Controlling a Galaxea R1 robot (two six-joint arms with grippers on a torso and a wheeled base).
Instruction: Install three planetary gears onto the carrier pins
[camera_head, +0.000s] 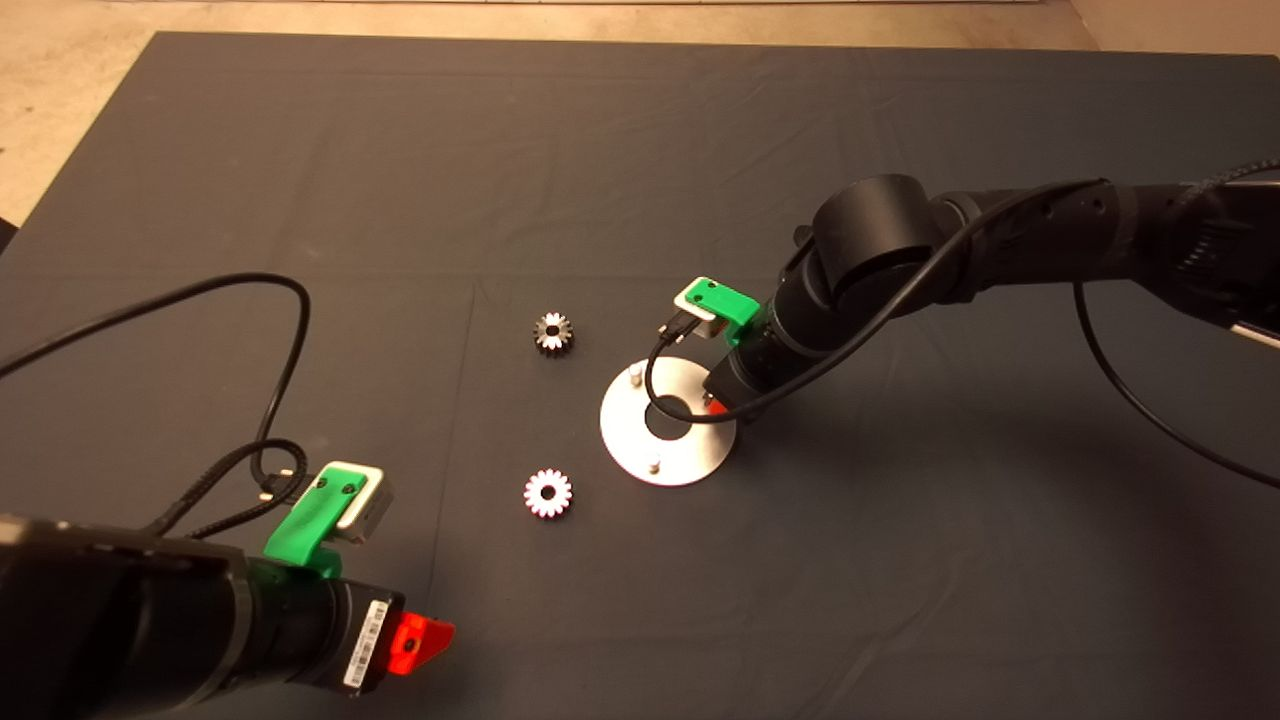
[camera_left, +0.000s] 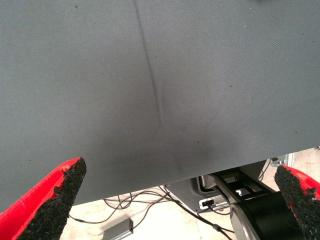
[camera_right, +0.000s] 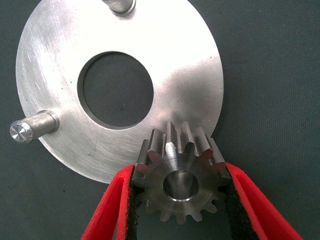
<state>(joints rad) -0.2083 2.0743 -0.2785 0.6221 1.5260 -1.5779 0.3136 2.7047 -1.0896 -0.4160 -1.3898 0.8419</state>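
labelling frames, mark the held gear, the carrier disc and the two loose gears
held gear (camera_right: 181, 186): right wrist view, hub face
carrier disc (camera_right: 192, 90): right wrist view, bare plate
far loose gear (camera_head: 552, 332): head view, centre
near loose gear (camera_head: 548, 493): head view, centre

You see a brushed, scratched metal disc (camera_right: 195, 70), a shiny machined metal gear (camera_right: 180, 177), a matt woven cloth mat (camera_left: 150, 90), and rough black pads (camera_left: 57, 200).

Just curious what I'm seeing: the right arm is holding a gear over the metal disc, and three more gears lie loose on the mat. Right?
Not quite: only two gears lie loose on the mat, as the head view shows. The rest stands: the right end effector holds a gear at the edge of the metal disc.
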